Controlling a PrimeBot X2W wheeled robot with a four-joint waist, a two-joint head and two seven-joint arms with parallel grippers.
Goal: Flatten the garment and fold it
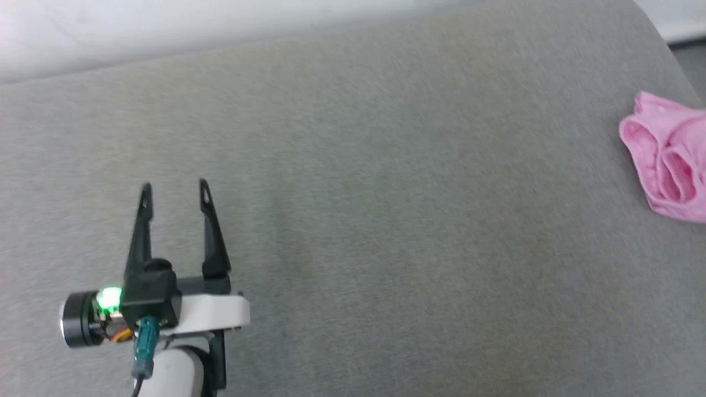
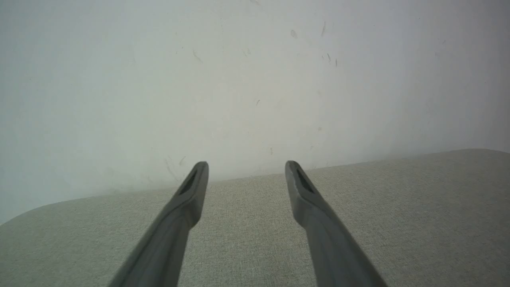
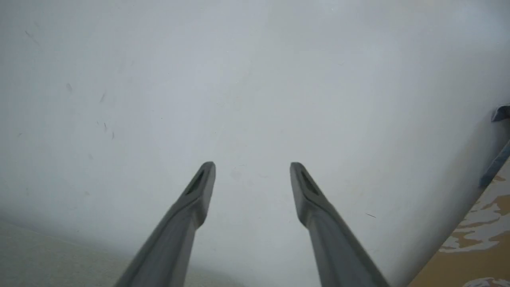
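Note:
The garment (image 1: 670, 157) is a light pink bundle of soft cloth, rolled into folds, lying at the far right edge of the grey surface in the head view. My left gripper (image 1: 175, 192) stands open at the lower left, far from the garment, with nothing between its fingers. In the left wrist view my left gripper (image 2: 246, 167) points over the grey surface toward a white wall. My right gripper (image 3: 252, 168) is open and empty, facing the white wall.
The grey fabric-covered surface (image 1: 386, 220) spreads wide between my left gripper and the garment. A white wall (image 2: 239, 79) runs along its far edge. A brown and white patterned floor (image 3: 478, 239) shows at the right wrist view's lower right.

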